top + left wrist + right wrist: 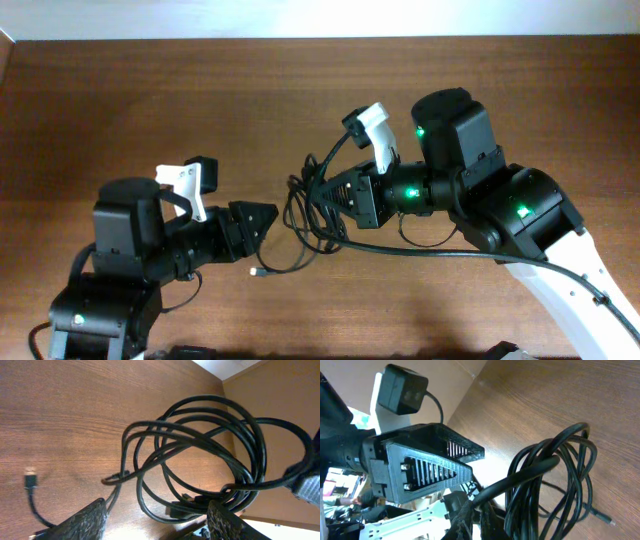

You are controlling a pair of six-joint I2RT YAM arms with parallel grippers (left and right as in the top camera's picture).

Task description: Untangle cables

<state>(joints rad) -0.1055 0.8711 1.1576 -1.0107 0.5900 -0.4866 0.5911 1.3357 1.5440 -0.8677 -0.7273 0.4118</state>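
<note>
Cables (310, 215) in loops on wooden table (150, 90) between left arm (130, 250) and right arm (500, 210)

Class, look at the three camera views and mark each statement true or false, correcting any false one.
1. The right tool is clamped on the cables. True.
2. The left tool is shut tight on the cables. False: its fingers stand wide apart.
3. One plug lies on the wooden table, out to the side of the loops. True.
4. The cables lie straight, side by side. False: they form tangled, overlapping loops.
</note>
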